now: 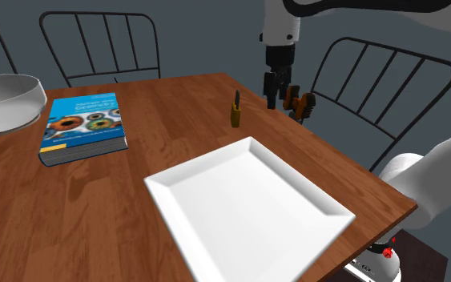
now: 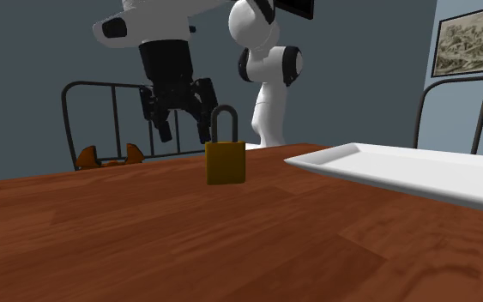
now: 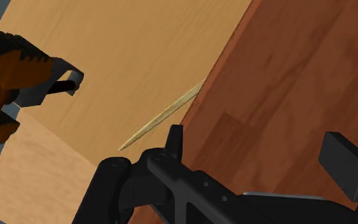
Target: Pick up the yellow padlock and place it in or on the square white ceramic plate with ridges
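The yellow padlock (image 1: 235,112) (image 2: 226,160) stands upright on the wooden table, its shackle pointing up. The square white plate (image 1: 247,204) (image 2: 402,168) lies flat near the table's front corner in the shoulder view. My black gripper (image 1: 280,101) (image 2: 184,129) hangs open above the table's far edge, to the right of the padlock in the shoulder view and behind it in the second exterior view. Nothing sits between its fingers. In the wrist view the gripper (image 3: 260,149) looks down over the table's edge (image 3: 217,83) and the pale floor beyond.
An orange and black tool (image 1: 300,104) (image 2: 107,157) (image 3: 6,83) lies at the table edge just beside the gripper. A blue book (image 1: 83,128) and a white bowl (image 1: 3,100) are on the shoulder view's left. Black wire chairs (image 1: 380,84) ring the table.
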You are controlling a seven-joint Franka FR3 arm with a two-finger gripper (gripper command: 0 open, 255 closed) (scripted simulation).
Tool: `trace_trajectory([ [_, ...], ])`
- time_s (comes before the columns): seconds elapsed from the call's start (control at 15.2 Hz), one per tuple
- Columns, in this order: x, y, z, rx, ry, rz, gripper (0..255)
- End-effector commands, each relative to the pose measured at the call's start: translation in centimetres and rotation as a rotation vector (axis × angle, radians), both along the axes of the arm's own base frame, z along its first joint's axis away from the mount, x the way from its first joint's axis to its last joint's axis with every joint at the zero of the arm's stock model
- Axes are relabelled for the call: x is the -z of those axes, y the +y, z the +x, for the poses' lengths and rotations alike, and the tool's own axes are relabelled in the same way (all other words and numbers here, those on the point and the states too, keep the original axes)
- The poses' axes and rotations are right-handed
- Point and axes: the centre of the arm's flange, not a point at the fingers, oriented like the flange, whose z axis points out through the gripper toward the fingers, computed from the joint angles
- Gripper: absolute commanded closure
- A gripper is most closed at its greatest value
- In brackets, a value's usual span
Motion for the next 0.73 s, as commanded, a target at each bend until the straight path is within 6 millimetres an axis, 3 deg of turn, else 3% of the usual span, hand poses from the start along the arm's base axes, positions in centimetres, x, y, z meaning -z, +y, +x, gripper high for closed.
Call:
trace_trajectory([
  [0.0,-0.8,2.6,1.4,-0.065,0.032,-0.008,0],
  [0.66,-3.5,16.8,6.5,-0.378,0.179,-0.047,0],
])
